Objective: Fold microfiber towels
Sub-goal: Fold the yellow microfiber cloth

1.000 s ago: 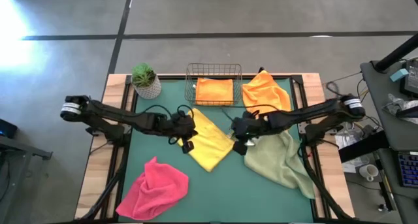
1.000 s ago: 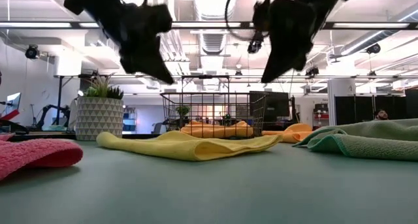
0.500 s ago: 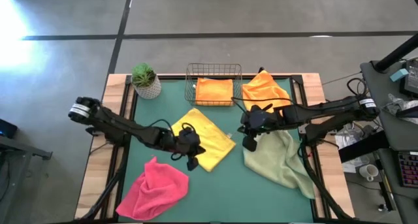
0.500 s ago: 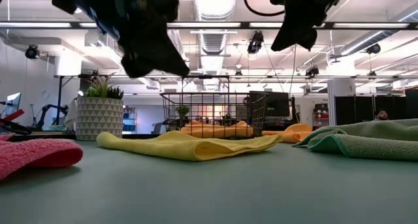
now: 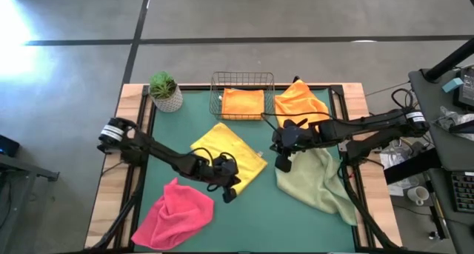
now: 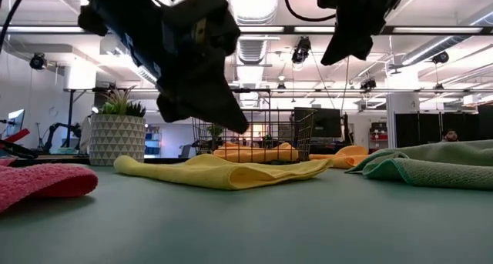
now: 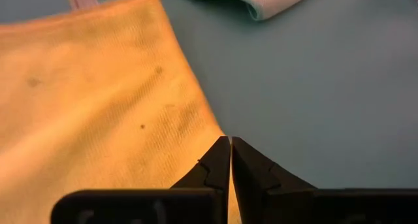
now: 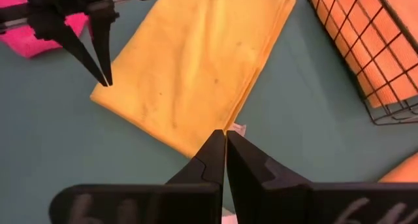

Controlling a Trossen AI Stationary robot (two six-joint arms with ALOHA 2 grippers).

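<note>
The yellow towel (image 7: 98,100) lies flat just ahead of the left gripper (image 7: 230,140), whose jaws are fully closed and empty. Soft, light, limp cloth; pinch it at a corner or hem. The right gripper (image 8: 225,134), likewise closed and empty, hovers beside its far corner.

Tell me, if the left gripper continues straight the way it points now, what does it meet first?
Probably the near edge of the flat yellow microfiber towel. The shut left gripper points just at that border, so it might instead meet the bare green table mat; it is several centimetres above the table.
</note>
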